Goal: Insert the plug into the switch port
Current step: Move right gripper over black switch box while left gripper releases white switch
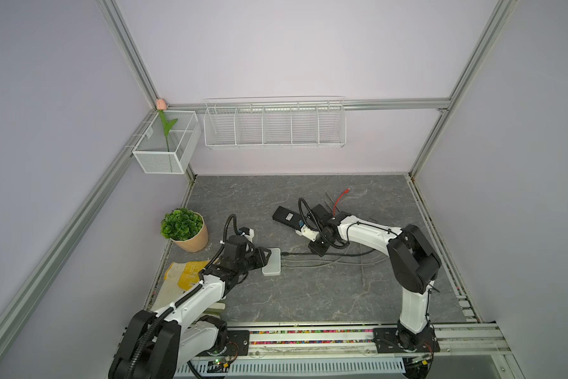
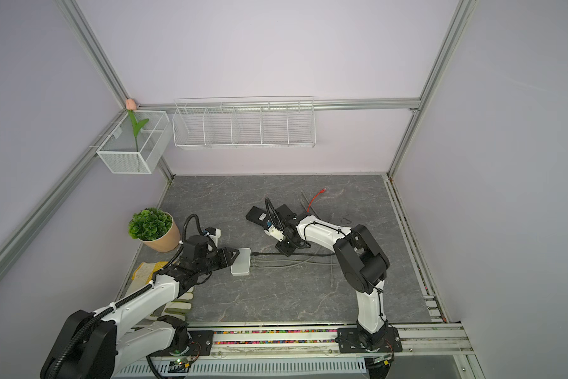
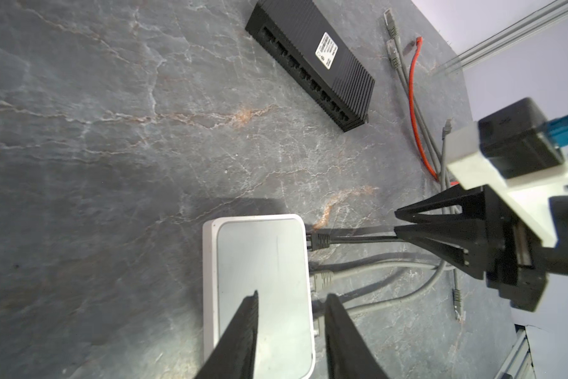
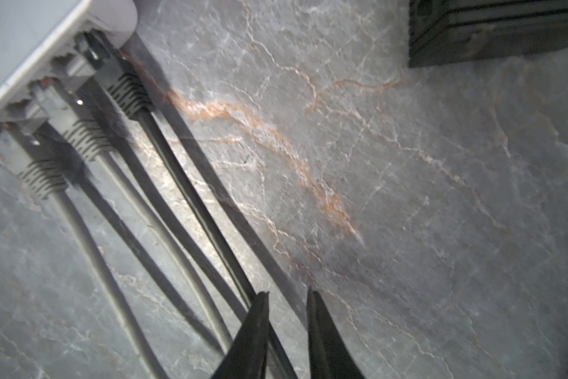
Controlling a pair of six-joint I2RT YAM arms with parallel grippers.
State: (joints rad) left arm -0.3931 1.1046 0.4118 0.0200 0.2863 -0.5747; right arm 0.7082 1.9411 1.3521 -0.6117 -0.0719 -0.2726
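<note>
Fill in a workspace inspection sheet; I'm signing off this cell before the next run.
Surface: grey marbled tabletop.
Job's things: white switch lying flat; black plug appears seated in its end port.
Clutter: black switch, potted plant, yellow cloth.
Grippers: left gripper open over the white switch; right gripper open at the black cable.
Cables: two grey plugs also in the white switch; red cable lies loose.
Surroundings: wire rack and mesh basket on the walls.
</note>
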